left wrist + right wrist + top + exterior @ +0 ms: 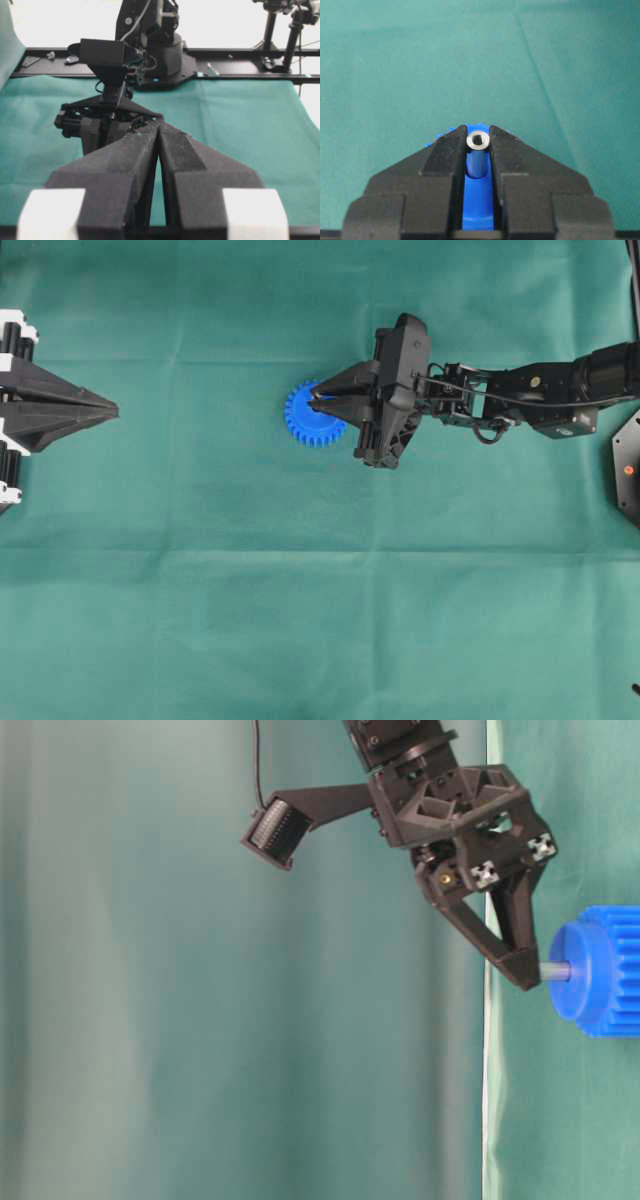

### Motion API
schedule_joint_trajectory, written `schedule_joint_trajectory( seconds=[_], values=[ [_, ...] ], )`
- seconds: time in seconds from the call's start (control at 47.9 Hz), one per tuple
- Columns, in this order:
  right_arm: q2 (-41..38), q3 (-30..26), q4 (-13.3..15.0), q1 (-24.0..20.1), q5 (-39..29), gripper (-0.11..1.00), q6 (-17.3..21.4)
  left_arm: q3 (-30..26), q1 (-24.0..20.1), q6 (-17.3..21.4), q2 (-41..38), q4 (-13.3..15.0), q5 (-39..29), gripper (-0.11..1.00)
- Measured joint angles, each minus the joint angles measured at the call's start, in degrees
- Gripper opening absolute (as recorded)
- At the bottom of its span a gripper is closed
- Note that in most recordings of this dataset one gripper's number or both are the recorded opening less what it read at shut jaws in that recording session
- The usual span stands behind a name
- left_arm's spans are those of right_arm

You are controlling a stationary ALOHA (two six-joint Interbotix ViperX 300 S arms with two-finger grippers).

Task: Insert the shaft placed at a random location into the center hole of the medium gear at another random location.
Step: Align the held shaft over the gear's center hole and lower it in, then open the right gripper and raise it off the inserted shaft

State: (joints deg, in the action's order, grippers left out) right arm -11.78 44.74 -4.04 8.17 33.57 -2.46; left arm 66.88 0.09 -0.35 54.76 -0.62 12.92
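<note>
Pinched between the black fingertips (445, 150) of the right tool (478, 145), the shaft (477, 155) stands over the medium gear (313, 415), its far end meeting the raised hub; whether it has entered the center hole cannot be told. Seen from overhead, the blue gear lies just left of middle on the green-covered surface (300, 620), the right tool reaching in from three o'clock. At nine o'clock, well apart, the left tool (112, 411) rests with fingers pressed together, holding nothing.
</note>
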Motion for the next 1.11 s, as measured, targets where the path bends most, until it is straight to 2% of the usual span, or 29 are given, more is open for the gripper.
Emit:
schedule_joint_trajectory(
  seconds=[0.689, 0.731, 0.898, 0.981, 1.023, 1.106],
  values=[
    [-1.4, -0.5, 0.0, -0.1, -1.6, 0.15, 0.1, 0.0, 0.1, 0.0, 0.0, -0.1, 0.0, 0.0],
    [-1.5, -0.5, 0.0, 0.0, -1.6, 0.21, 0.1, 0.0, 0.1, 0.0, 0.0, 0.0, 0.0, 0.0],
    [-1.5, -1.1, -0.1, 0.0, -1.8, 0.72, 0.1, 0.0, 0.1, 0.0, 0.0, 0.0, 0.0, 0.0],
    [-1.5, -1.2, -0.1, 0.0, -2.1, 0.9, 0.1, 0.0, 0.1, 0.0, 0.0, -0.1, 0.0, 0.0],
    [-1.5, -1.3, -0.1, 0.1, -2.3, 0.91, 0.1, 0.0, 0.1, 0.0, 0.0, 0.0, 0.0, 0.0],
    [-1.4, -1.3, -0.1, 0.0, -2.6, 0.83, 0.1, 0.0, 0.1, 0.0, 0.0, 0.0, 0.0, 0.0]
  ],
)
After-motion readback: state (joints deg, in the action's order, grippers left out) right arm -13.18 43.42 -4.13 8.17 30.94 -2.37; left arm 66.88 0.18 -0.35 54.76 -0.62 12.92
